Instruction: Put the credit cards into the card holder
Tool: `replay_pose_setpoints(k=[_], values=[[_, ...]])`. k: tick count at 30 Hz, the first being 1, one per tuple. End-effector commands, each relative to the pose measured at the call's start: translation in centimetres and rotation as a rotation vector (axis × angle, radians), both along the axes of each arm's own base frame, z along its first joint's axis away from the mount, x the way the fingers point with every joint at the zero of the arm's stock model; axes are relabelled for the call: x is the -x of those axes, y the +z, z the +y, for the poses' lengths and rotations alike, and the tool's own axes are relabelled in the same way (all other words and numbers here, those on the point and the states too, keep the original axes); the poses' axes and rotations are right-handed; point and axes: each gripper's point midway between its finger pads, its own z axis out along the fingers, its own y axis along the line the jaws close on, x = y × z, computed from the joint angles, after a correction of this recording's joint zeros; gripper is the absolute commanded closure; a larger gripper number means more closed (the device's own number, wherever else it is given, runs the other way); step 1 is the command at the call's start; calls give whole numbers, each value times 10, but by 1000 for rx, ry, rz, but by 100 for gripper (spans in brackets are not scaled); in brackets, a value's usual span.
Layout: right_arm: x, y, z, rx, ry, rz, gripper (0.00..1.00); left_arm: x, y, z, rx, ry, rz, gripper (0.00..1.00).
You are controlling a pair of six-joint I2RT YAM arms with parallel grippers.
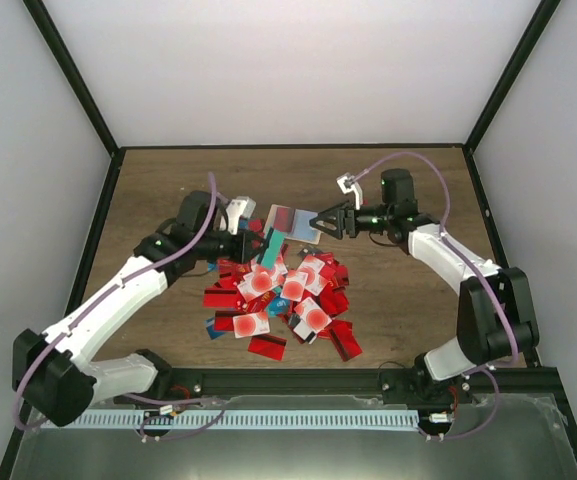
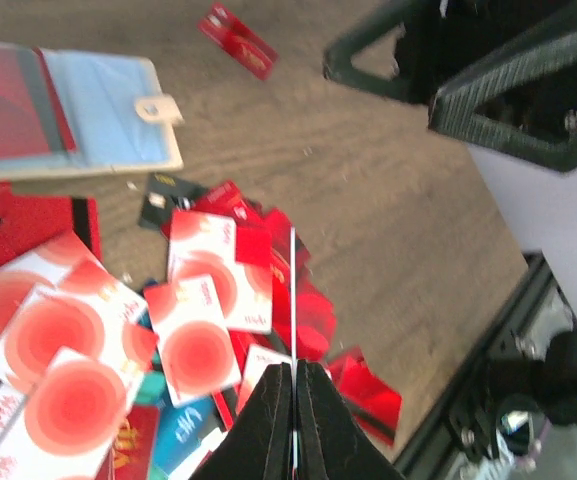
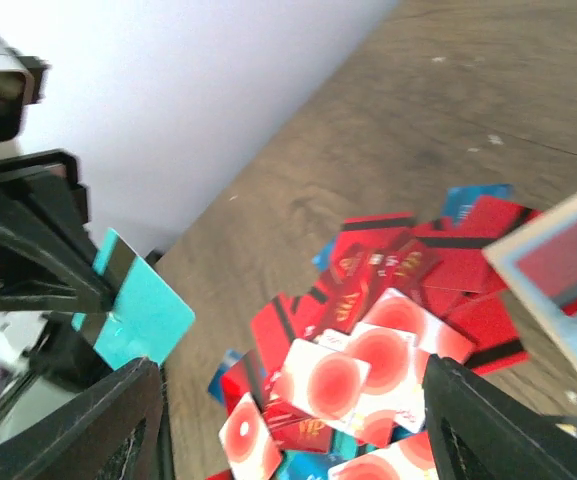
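The thin teal plastic card (image 2: 293, 300) shows only edge-on from the left wrist, and the flat beige card holder (image 2: 118, 130) (open, pale blue inside) is cut off in the right wrist view. The left hand (image 2: 294, 375) is clamped on that card; the right hand (image 1: 320, 222) gapes empty at the holder's 3 o'clock. The holder lies at 12 o'clock of the heap of red-and-white plastic cards (image 1: 288, 295).
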Motion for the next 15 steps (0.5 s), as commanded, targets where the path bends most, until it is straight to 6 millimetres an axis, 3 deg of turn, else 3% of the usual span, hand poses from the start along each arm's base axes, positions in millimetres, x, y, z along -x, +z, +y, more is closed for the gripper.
replay_pose_setpoints(k=[1,7,15], values=[[-37,-10,-9,37,-250,87,27,-49,15,-5,109,110,-68,96],[-60,-55,-22,101,-427,239,28,-101,3,-24,235,117,-68,96],[-93,-105,-45,305,-599,291,30,-168,-57,-47,250,104,29,96]])
